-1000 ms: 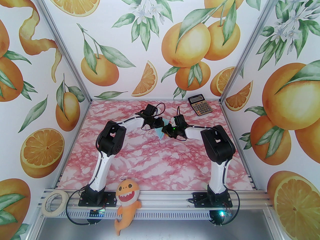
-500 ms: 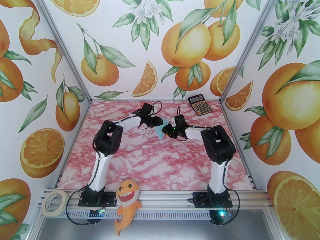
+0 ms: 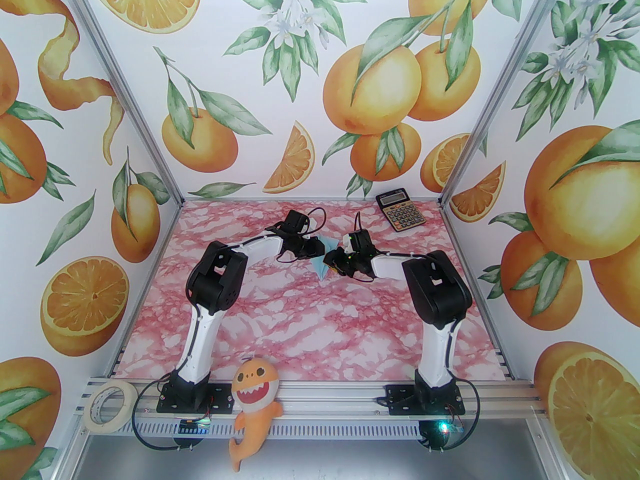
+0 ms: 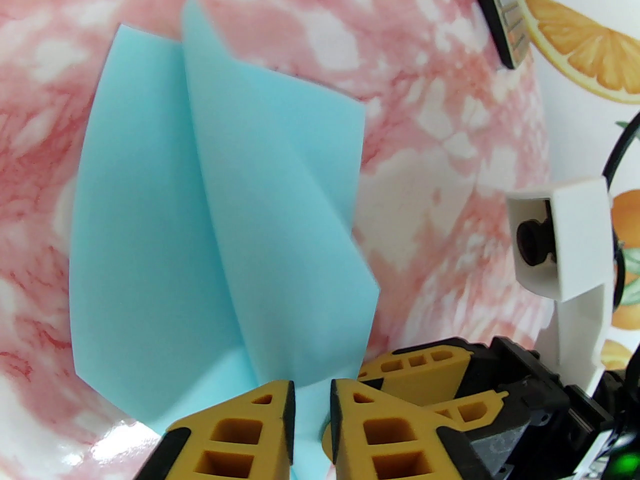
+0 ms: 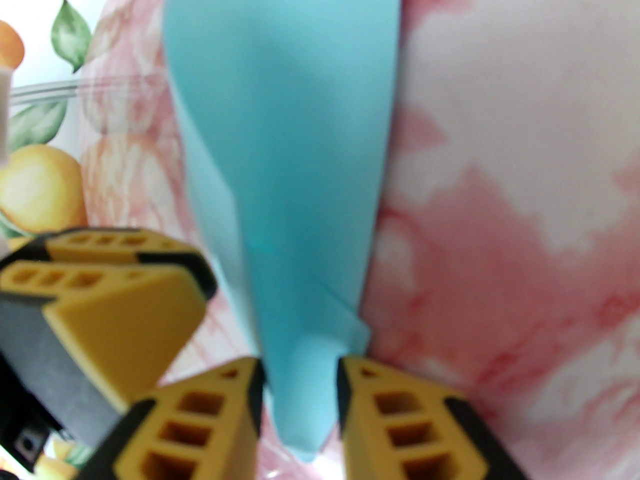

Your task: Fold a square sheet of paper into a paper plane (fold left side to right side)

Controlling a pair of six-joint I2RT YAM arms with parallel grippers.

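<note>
1. The left gripper [image 4: 311,393] has its fingers nearly together. Blue paper shows in the slit, but we cannot tell whether it is pinched.
2. The paper plane [image 4: 150,243] lies mid-table between both grippers, toward the far side, with one flap raised along a crease. We judge it light, limp and easily crumpled or torn, and best held by a folded edge near the crease.
3. The right gripper [image 5: 300,373] has its fingers apart, flanking the plane's narrow end. We cannot tell whether it grips.
4. We count one tape roll [image 3: 107,407], one plush toy [image 3: 255,398], two grippers, one paper plane and one calculator [image 3: 400,211].
</note>
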